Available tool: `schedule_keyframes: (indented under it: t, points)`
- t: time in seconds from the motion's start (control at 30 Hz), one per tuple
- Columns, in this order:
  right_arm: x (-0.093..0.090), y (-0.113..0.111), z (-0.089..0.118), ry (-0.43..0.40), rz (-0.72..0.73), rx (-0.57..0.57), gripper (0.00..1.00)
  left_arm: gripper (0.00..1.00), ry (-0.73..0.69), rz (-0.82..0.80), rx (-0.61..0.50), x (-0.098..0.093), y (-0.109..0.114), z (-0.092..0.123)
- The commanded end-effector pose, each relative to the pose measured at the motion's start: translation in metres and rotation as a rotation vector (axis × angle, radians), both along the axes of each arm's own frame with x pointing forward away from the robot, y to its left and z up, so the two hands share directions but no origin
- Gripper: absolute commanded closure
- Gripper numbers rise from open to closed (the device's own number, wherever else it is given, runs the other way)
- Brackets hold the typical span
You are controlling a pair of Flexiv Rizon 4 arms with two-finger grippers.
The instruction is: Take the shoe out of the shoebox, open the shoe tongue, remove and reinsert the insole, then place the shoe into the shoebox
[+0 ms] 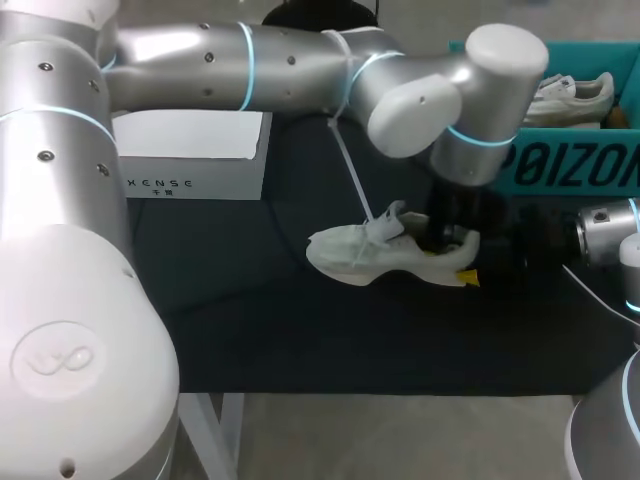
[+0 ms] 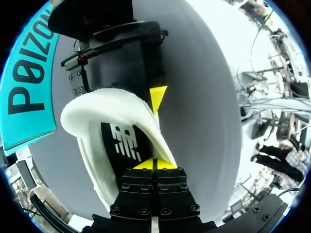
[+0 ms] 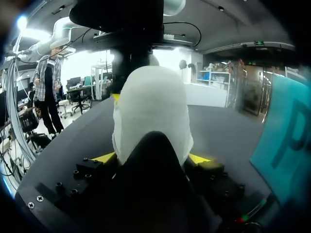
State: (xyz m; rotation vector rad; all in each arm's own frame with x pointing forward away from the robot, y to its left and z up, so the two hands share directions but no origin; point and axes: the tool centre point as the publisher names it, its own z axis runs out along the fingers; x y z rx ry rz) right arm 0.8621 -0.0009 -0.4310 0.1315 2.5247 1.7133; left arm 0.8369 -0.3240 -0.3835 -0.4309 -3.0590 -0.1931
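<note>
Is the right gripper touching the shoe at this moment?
Touching. The right wrist view shows the shoe wedged between the right gripper's two yellow tips, each pressed against a side of its heel end.

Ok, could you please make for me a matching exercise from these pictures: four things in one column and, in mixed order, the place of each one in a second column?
Things:
1. white shoe
2. second shoe
3. white box
4. right gripper

Places:
a. inside the teal shoebox
b. at the white shoe's heel, one finger touching each side
c. lying on the dark table, near its middle
d. standing at the far left of the table in the head view

Pairs: 1-c, 2-a, 3-d, 4-b
</note>
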Motion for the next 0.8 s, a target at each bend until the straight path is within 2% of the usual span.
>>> schedule_keyframes:
  t: [0.03, 0.1, 0.3, 0.43, 0.6, 0.8]
  points:
    - [0.002, 0.001, -0.002, 0.001, -0.002, -0.004, 1.00, 1.00, 0.000, -0.001, -0.003, 0.001, 0.005, -0.006]
    - [0.002, 0.001, -0.002, 0.001, -0.002, -0.004, 1.00, 0.80, -0.002, 0.001, -0.002, 0.003, 0.006, -0.007]
    - [0.002, 0.001, -0.002, 0.001, -0.002, -0.004, 1.00, 0.53, -0.002, 0.000, -0.004, 0.008, 0.007, -0.009]
    - [0.002, 0.001, -0.002, 0.001, -0.002, -0.004, 1.00, 0.51, -0.004, -0.003, -0.007, 0.009, 0.005, -0.008]
    - [0.002, 0.001, -0.002, 0.001, -0.002, -0.004, 1.00, 0.58, -0.009, -0.010, -0.006, 0.008, 0.003, -0.011]
    - [0.002, 0.001, -0.002, 0.001, -0.002, -0.004, 1.00, 0.63, -0.021, -0.026, 0.005, 0.003, 0.002, -0.028]
